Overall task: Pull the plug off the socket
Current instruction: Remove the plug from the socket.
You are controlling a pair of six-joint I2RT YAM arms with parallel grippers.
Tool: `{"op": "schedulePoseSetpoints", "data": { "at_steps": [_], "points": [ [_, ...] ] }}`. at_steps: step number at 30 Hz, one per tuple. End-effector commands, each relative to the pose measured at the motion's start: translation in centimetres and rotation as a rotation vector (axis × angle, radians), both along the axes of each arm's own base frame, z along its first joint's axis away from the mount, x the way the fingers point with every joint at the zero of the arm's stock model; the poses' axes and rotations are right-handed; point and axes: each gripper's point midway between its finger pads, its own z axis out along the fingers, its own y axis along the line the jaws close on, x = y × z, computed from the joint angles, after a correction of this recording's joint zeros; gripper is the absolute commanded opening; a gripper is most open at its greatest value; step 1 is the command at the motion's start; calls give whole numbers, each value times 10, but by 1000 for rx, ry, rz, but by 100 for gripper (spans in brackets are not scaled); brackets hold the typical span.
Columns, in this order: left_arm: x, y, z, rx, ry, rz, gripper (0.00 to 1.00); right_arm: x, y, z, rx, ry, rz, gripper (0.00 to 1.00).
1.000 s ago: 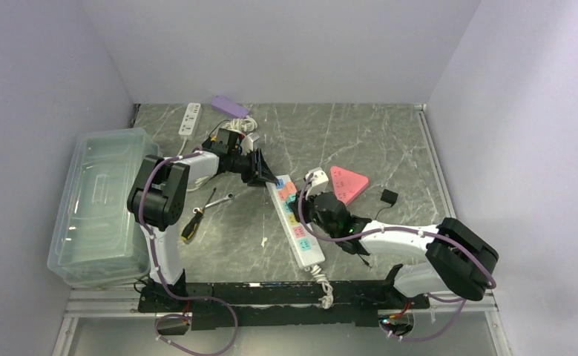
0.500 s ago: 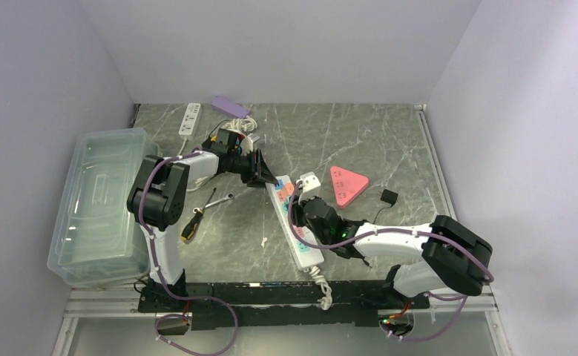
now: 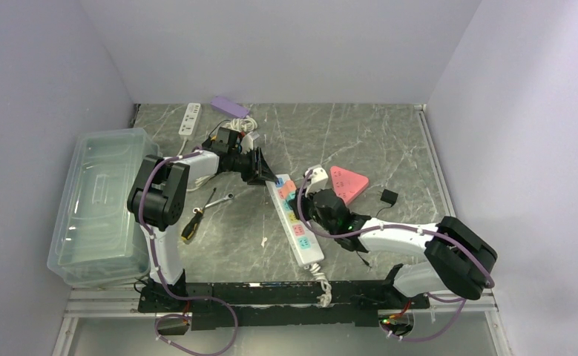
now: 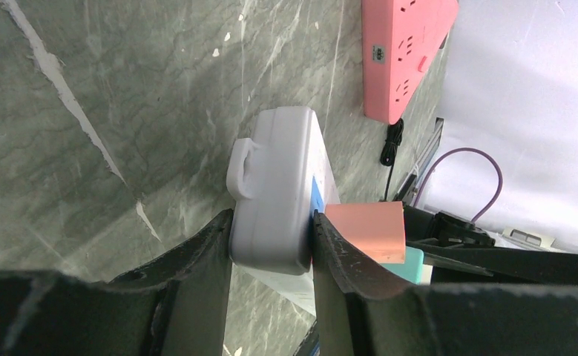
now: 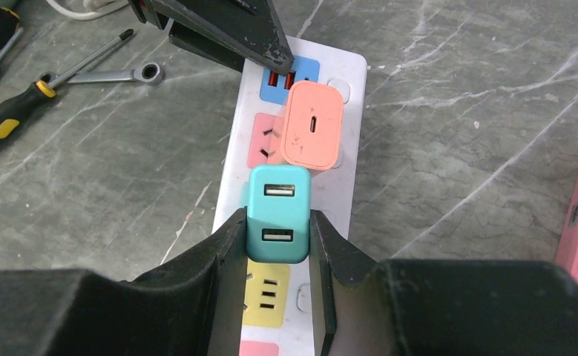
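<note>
Teal plug (image 5: 278,204): prongs hidden | right pincer (image 5: 277,222) grips it | strip (image 5: 345,119) cut off

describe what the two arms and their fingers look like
Both arms match. The left arm and right arm have smooth white shell links joined by chunky black joint housings. A thin purple cable loops along the outside of each arm. The fingers are matte black, flat and wedge-shaped, with slightly worn edges.
</note>
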Motion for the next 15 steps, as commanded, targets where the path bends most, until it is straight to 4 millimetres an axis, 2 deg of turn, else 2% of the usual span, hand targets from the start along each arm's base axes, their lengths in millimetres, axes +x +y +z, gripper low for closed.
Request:
{"op": "schedulePoseSetpoints", "data": {
  "at_steps": [1, 7, 11, 15],
  "points": [
    [3, -1, 5, 22, -77, -42, 0, 7, 15, 42, 29, -149, -16, 0],
    [3, -1, 4, 21, -76, -41, 0, 3, 23, 40, -15, -170, -14, 0],
    [3, -1, 4, 23, -72, -38, 0, 4, 18, 42, -6, -176, -34, 0],
    [4, 2, 1, 32, -60, -25, 0, 4, 8, 54, 25, -211, -69, 0]
  ]
}}
